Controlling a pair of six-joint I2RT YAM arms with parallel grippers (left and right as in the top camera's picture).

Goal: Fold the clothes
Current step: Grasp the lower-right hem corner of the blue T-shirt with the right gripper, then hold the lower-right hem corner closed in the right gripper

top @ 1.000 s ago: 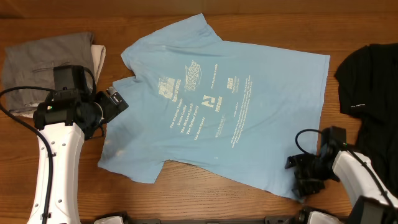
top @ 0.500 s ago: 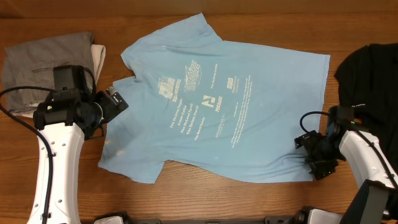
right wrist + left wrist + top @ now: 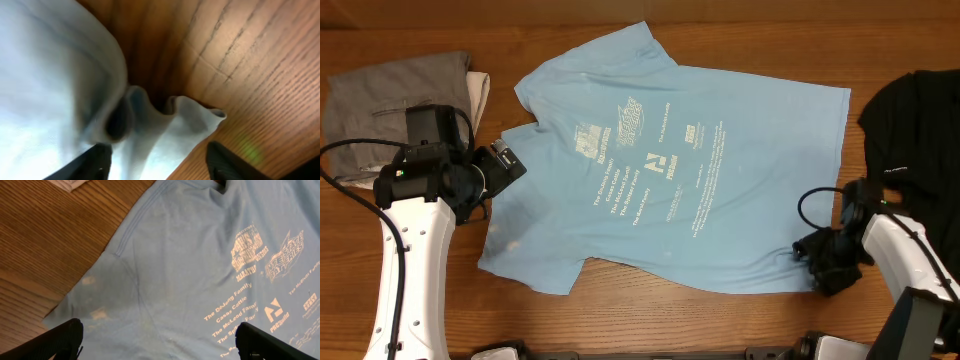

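The clothes, a light blue T-shirt [image 3: 690, 170], lie spread on the wooden table with the white printed text facing up. My left gripper [image 3: 506, 166] hovers open over the shirt's left side, near the sleeve. In the left wrist view its fingers stand wide apart [image 3: 160, 342] above flat blue cloth [image 3: 175, 270]. My right gripper [image 3: 823, 262] is at the shirt's lower right hem corner. In the right wrist view its jaws [image 3: 160, 162] stand apart, with the rumpled hem corner [image 3: 195, 117] bunched between them, one finger over cloth and one over bare wood.
A folded grey garment [image 3: 390, 110] with a cream cloth edge [image 3: 478, 92] lies at the back left. A black garment [image 3: 920, 120] is heaped at the right, close to my right arm. Bare wood [image 3: 650, 315] shows along the front edge.
My right gripper swung from the front edge up and to the right, then settled back slightly. The shirt's lower right corner came with it, and the hem lies straighter. The left arm stayed still.
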